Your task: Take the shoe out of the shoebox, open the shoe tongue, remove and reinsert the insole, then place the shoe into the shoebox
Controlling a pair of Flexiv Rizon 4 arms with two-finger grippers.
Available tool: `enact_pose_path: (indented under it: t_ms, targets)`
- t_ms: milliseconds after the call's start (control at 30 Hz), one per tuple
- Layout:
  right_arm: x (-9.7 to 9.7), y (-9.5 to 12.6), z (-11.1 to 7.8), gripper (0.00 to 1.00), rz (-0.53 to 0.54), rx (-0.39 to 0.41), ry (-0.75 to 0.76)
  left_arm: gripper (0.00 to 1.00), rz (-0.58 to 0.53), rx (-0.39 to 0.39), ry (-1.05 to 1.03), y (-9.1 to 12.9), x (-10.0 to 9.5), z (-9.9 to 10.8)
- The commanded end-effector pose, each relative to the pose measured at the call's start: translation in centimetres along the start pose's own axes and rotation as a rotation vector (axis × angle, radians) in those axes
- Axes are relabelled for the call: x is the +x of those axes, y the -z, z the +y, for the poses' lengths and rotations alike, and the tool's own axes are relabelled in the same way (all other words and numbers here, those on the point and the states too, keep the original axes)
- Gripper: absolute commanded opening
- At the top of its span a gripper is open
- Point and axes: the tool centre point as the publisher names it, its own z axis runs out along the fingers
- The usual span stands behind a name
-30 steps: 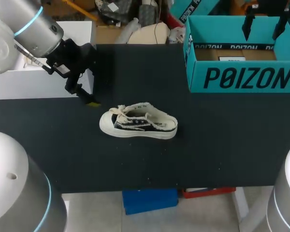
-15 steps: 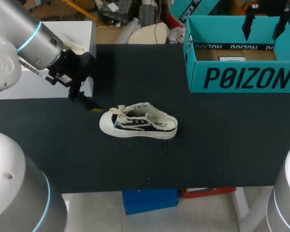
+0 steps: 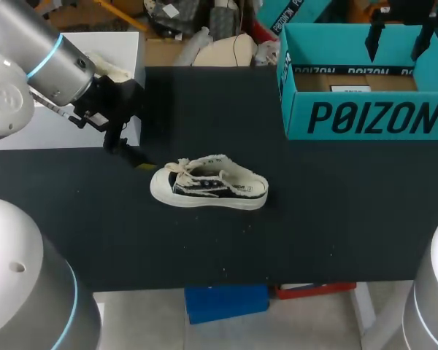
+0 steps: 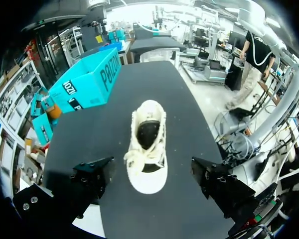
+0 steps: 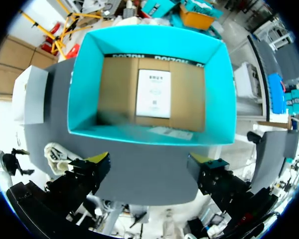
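On the black table (image 3: 314,219), about midway across, the shoe (image 3: 208,184) lies on its sole, toe toward the left arm, out of the box (image 3: 365,109). So the first step looks done and opening the tongue is the one in hand. From the left wrist view the laces (image 4: 139,158) sit bunched over the front of the shoe's mouth, and I can't make out the tongue under them, nor whether an insole is inside.

Well above the table by the toe hangs the left gripper (image 3: 135,159), fingers spread wide with nothing in them, the shoe straight ahead of it. The right gripper (image 5: 148,159) hovers above the open box, also spread wide and holding nothing. The box shows only its cardboard floor and a white label.

My guess is that the next move needs one gripper to pin the shoe at toe or heel while the other gets a fingertip under the laces and lifts. One arm alone would likely just push it along.

For room: the shoe lies well apart from the near edge and from the box at the far right. A white block (image 3: 58,124) sits just behind the left arm, limiting how far that arm can draw back.
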Motion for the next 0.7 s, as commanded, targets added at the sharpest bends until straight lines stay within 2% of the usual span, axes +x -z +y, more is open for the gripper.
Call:
enact_pose_path:
  t_ms: [33,100,133,200,700]
  targets:
    - [7.2,-0.7,-5.1,1.00,-0.036,-0.003,0.333,1.00,-0.002,0.000,-0.001,-0.2,0.0,0.1]
    - [11.7,-1.9,-8.7,1.00,-0.055,0.018,0.522,1.00,-0.002,0.000,-0.001,-0.2,0.0,0.1]
    - [13.9,-2.7,-10.5,1.00,-0.028,0.019,0.605,1.00,-0.002,0.000,-0.001,-0.2,0.0,0.1]
    - [17.7,-5.0,-14.4,1.00,-0.015,0.032,0.788,1.00,-0.002,0.000,-0.001,-0.2,0.0,0.1]
    - [17.7,-5.0,-14.4,1.00,-0.015,0.032,0.788,1.00,-0.002,0.000,-0.001,-0.2,0.0,0.1]
